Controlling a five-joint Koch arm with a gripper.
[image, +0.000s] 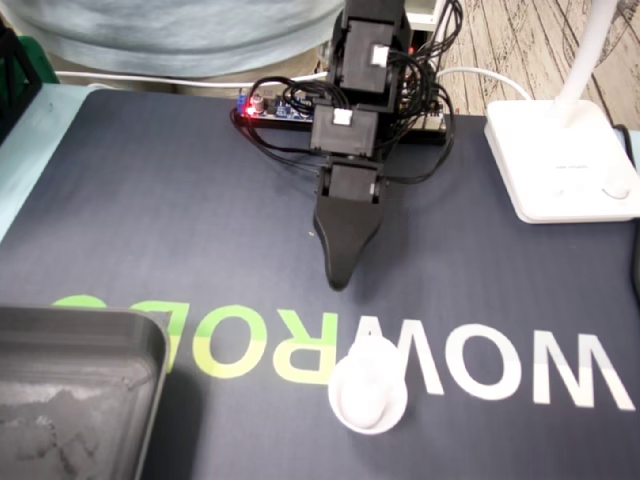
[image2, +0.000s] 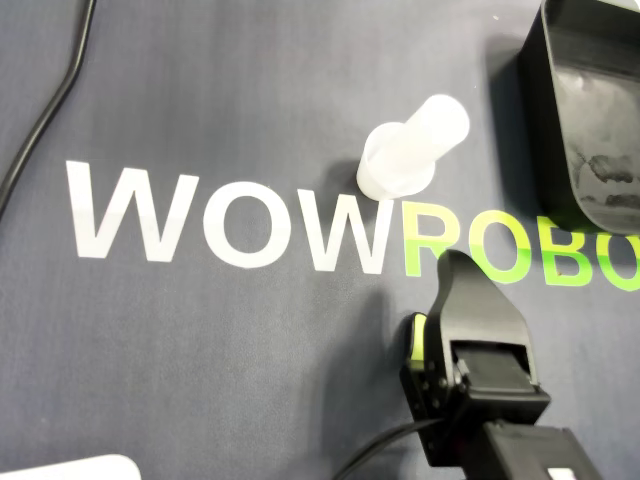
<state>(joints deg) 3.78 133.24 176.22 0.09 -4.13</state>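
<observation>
Pincer (image2: 453, 270) points toward 12 o'clock in the overhead view. We see only 1 black jaw, so we cannot tell whether it is spread or pressed together. We find the white container (image2: 410, 150) standing apart at its 11 o'clock on the dark mat (image2: 200, 100), with the black tray (image2: 590, 120) at 2 o'clock.

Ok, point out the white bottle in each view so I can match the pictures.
Fixed view: the white bottle stands low in the centre, just below the tip of the gripper.
Overhead view: the white bottle stands upper centre-right, above the gripper.
Shared landmark: the black tray, lower left in the fixed view and upper right in the overhead view.
</observation>
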